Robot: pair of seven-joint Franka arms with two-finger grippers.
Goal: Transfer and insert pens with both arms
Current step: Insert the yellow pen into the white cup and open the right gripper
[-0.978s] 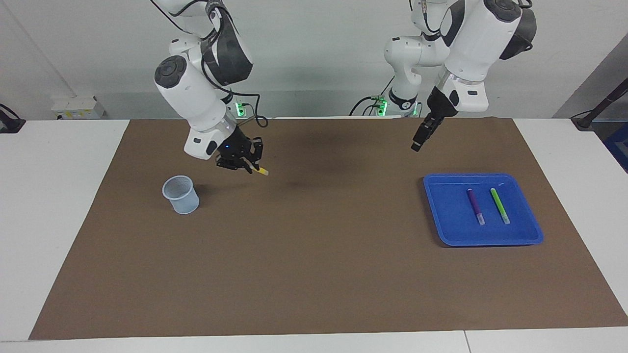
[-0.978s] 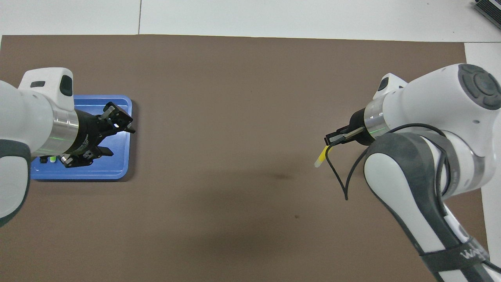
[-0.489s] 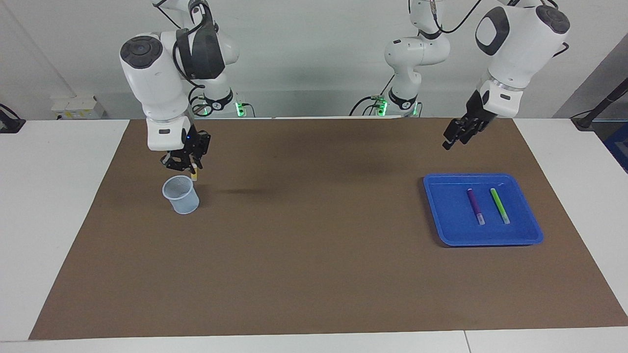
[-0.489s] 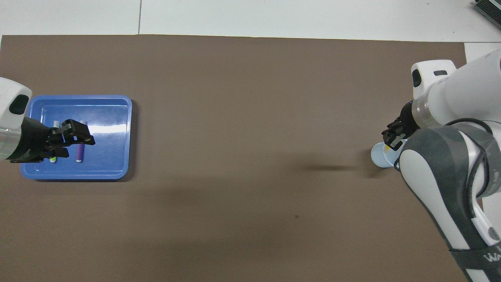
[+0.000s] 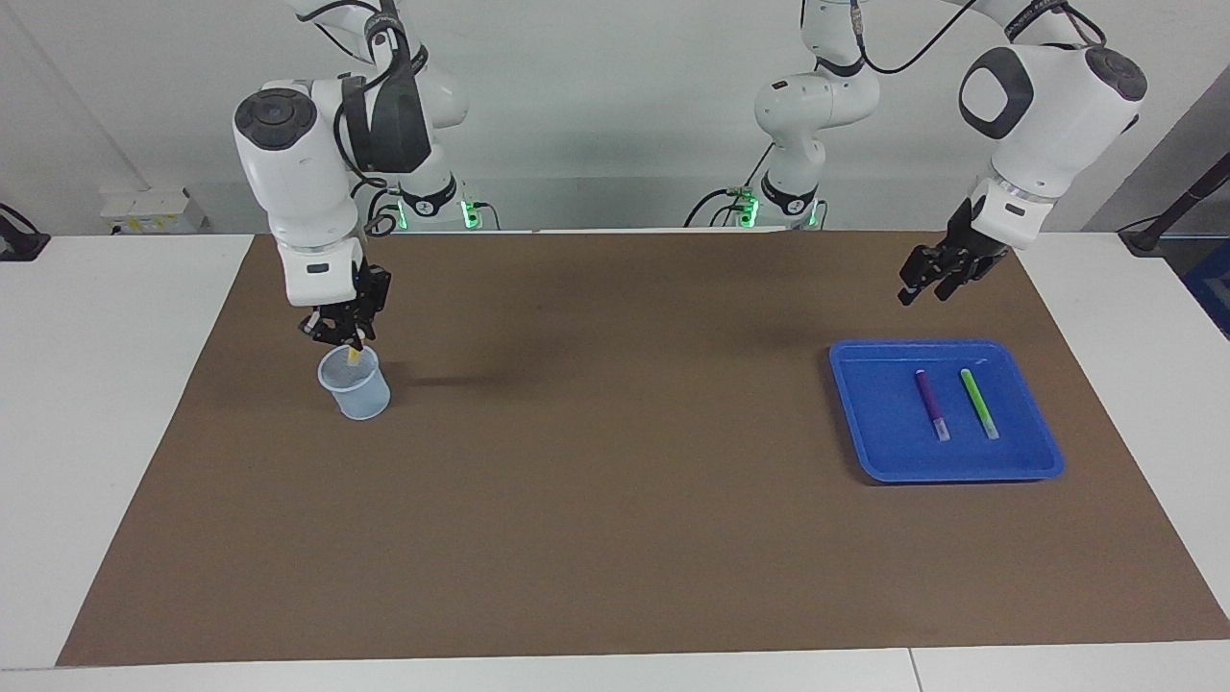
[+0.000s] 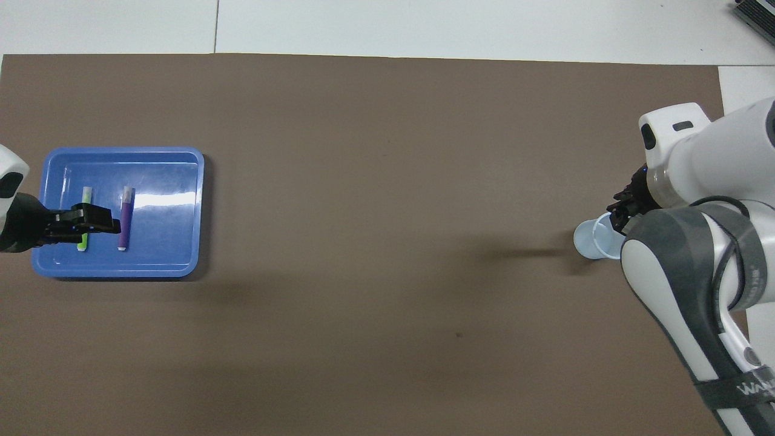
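Over the pale cup at the right arm's end of your mat, the right gripper pinches the yellow pen, its lower end inside the rim. Your left gripper hangs above the blue tray, fingers parted and empty; the purple pen and green pen lie side by side in that tray.

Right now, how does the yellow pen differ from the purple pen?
The yellow pen hangs near upright in the shut right gripper, tip at the cup mouth; the purple pen lies flat in the blue tray, ungripped. They sit at different ends of the table. Both are slim markers.
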